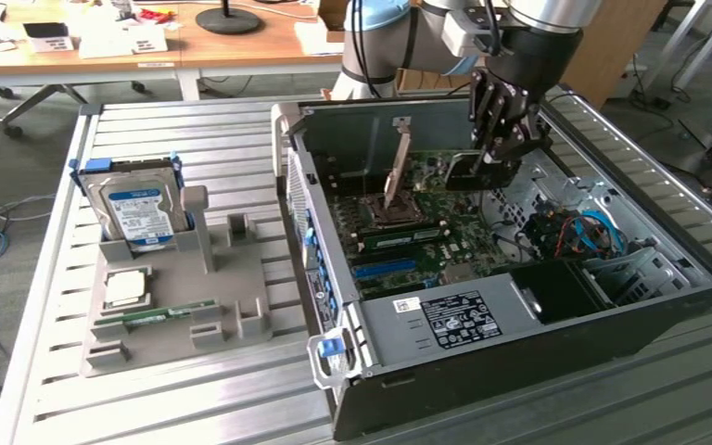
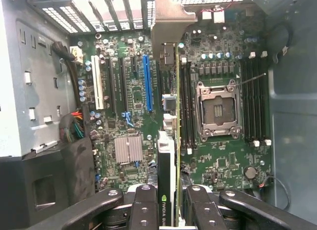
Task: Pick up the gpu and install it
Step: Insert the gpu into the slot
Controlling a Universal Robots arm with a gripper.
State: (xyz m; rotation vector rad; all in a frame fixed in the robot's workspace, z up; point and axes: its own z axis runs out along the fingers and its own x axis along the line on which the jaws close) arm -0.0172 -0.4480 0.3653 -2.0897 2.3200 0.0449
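Observation:
My gripper (image 1: 501, 148) reaches down into the open computer case (image 1: 455, 324) and is shut on the gpu (image 1: 470, 171), a dark card held on edge above the green motherboard (image 1: 412, 236). In the wrist view the gpu (image 2: 176, 116) runs edge-on away from my gripper (image 2: 168, 212), with its green board edge, its dark face with a logo, and its silver end bracket (image 2: 168, 22) at the case's rear slots. My black fingers (image 2: 143, 205) clamp the card from both sides. It hangs between the blue expansion slot (image 2: 147, 81) and the memory slots (image 2: 185, 91). I cannot tell whether it touches the board.
A grey fixture (image 1: 177, 306) on the slatted table at the exterior view's left holds a blue-labelled hard drive (image 1: 140, 209), a processor chip (image 1: 127, 286) and a memory stick (image 1: 164, 313). Inside the case are the empty processor socket (image 2: 218, 109), a heatsink (image 2: 129, 150) and blue cables (image 1: 591, 232).

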